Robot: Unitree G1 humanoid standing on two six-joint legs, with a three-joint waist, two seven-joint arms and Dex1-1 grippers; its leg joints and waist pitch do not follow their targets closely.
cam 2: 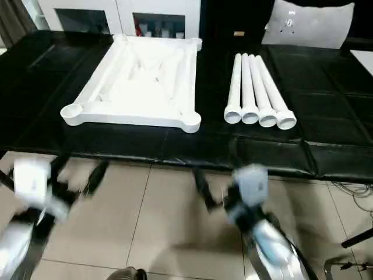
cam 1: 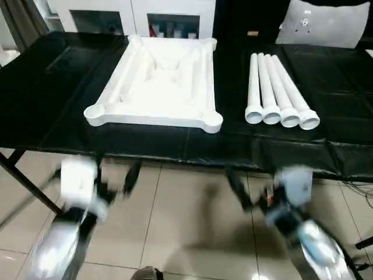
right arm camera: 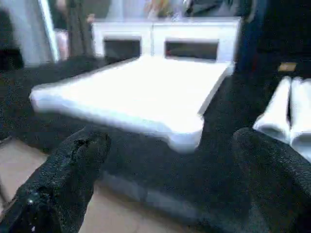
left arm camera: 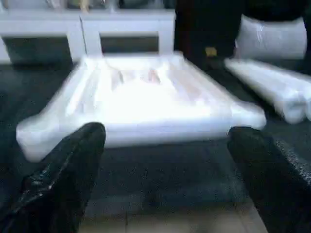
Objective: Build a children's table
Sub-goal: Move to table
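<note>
A black padded work surface (cam 1: 70, 87) stretched across the scene, and on it, toward the left of centre, the white table top (cam 1: 157, 81) lay flat with its raised rim facing up and its rounded corner sockets at the corners; the two near sockets sat close to the near edge of the black surface. Well to the right of it, apart from the top, the four legs (cam 1: 277, 90) lay side by side, touching one another in a neat row, their wider round ends pointing toward the near edge and their narrow ends pointing away. Beyond the surface, at the far side, stood a white cabinet (cam 1: 145, 14) with glass doors, and to the far right a grey-white cushion (cam 1: 326, 23) rested against a dark backdrop. Both arms hung below and in front of the near edge, over a tiled floor (cam 1: 175, 221), touching nothing. The left gripper (left arm camera: 165, 160) hovered in front of the near left part of the top, its two black fingers (left arm camera: 63, 179) spread wide apart with nothing between them. The right gripper (right arm camera: 170, 170) hovered lower right, roughly between the top and the row of legs, its fingers (right arm camera: 73, 170) likewise parted wide and released, holding nothing. Both silver forearms showed blurred in the head views.
</note>
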